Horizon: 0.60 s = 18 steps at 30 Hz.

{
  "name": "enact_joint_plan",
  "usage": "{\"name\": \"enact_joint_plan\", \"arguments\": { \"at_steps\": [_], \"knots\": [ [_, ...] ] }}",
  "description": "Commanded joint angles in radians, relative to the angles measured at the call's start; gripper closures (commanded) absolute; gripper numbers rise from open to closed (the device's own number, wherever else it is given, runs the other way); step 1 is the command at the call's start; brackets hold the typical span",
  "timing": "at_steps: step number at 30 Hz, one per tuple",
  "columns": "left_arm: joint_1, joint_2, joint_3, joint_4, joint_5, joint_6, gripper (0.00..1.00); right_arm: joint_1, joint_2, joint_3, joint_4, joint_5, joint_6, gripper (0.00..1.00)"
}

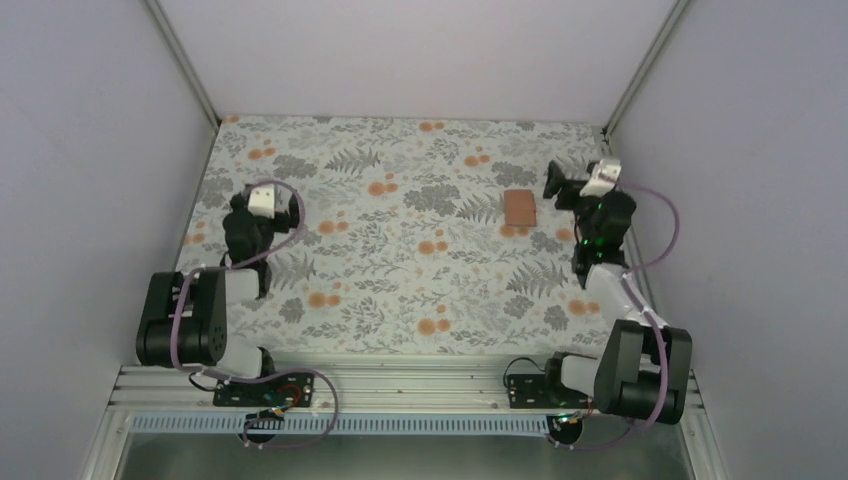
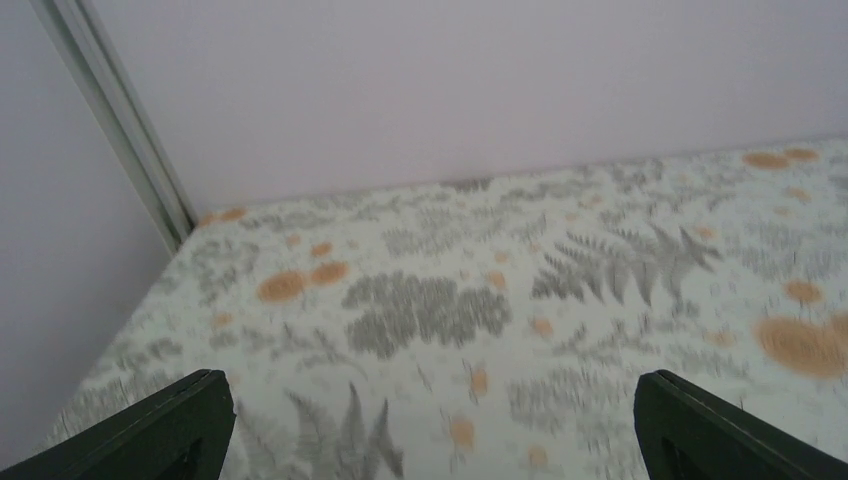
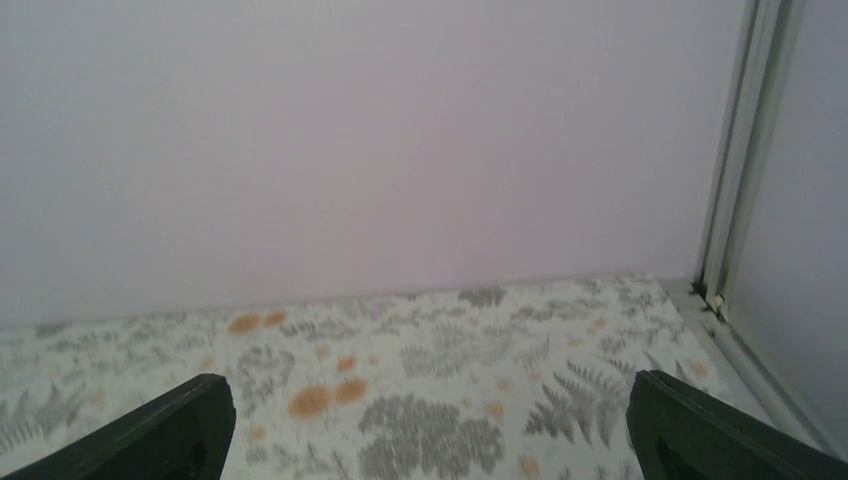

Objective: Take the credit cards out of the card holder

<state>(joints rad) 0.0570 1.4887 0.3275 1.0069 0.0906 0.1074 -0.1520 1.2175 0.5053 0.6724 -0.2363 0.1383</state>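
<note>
Here's the layout: the small tan-brown folding card holder (image 1: 520, 208) lies flat and closed on the table (image 1: 380, 280), a pale surface printed with grey ferns and orange blossoms. It sits far right, just beside the right arm's wrist. No credit cards are on show; presumably they're tucked inside.

The right claw (image 3: 430, 400) is spread wide, its dark fingers (image 3: 190, 420) at the corners of its own view with nothing between them. It looks past the holder toward the back wall (image 3: 400, 150).

The left claw (image 2: 432, 400) gapes just as wide and empty, well apart from the holder on the table's left half.

My read is that the holder is light, soft-sided and matte, maybe leather or a look-alike, and likely to slide unless one claw pins a flap. Take the free edge to fold it open. The cards should be thin, stiff and slick, so they're best pinched at an exposed edge.
</note>
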Motion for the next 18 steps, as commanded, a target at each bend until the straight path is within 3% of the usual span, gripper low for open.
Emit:
{"name": "enact_joint_plan", "arguments": {
  "at_steps": [1,7,10,18],
  "knots": [
    [0.023,-0.085,0.147,-0.24,0.07,-0.001,0.0,-0.004,0.006,0.231,-0.452,0.008,0.054,0.01],
    [0.022,-0.12,0.509,-0.768,0.124,0.067,0.0,0.051,0.167,0.456,-0.895,0.047,0.097,0.01],
    [0.021,-0.11,0.685,-0.983,0.186,0.105,0.0,0.16,0.281,0.565,-1.057,0.189,0.08,0.01],
    [0.004,-0.077,0.872,-1.376,0.437,0.262,0.0,0.225,0.535,0.741,-1.195,0.298,0.051,0.01]
  ]
}}
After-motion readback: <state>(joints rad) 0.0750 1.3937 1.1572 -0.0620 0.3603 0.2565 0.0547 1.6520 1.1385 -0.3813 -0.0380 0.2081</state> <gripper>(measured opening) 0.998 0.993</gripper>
